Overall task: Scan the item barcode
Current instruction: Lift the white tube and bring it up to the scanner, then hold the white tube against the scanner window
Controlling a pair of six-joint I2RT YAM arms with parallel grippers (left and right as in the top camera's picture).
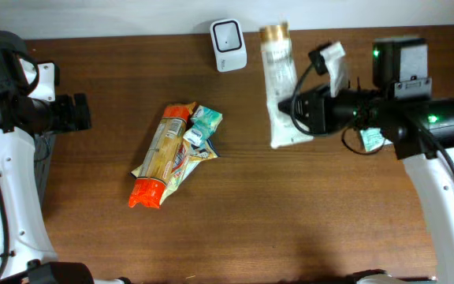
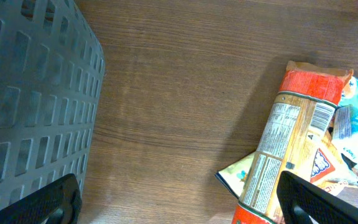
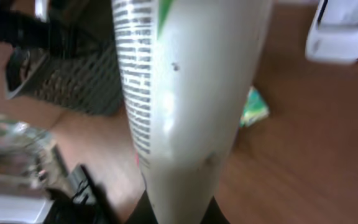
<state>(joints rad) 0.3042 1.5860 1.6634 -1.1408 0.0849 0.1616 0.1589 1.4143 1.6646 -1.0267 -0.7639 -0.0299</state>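
On the wooden table (image 1: pixel 306 225) in front of me, a long snack bag (image 1: pixel 162 158) with an orange end lies slanted. Small teal packets (image 1: pixel 204 122) touch its upper right side. A grey latticed basket (image 2: pixel 30 93) stands at my left, apart from that pile.

Table (image 1: pixel 290 213): brown wood top, matt, fine grain is seen. White tube (image 1: pixel 278 75): smooth soft plastic, a glossy sheen is noted in the right wrist view. Its cap (image 1: pixel 274 33) is finished in shiny gold with a metallic look. Scanner (image 1: pixel 228 45): hard white plastic, smooth, slight gloss. Orange-ended packet (image 1: pixel 164 158): printed plastic film, crinkled, glossy. Teal sachets (image 1: pixel 206 120): creased glossy film. Basket (image 2: pixel 30 93): grey perforated plastic, matt. Arm shells (image 1: pixel 440 197): smooth white plastic.
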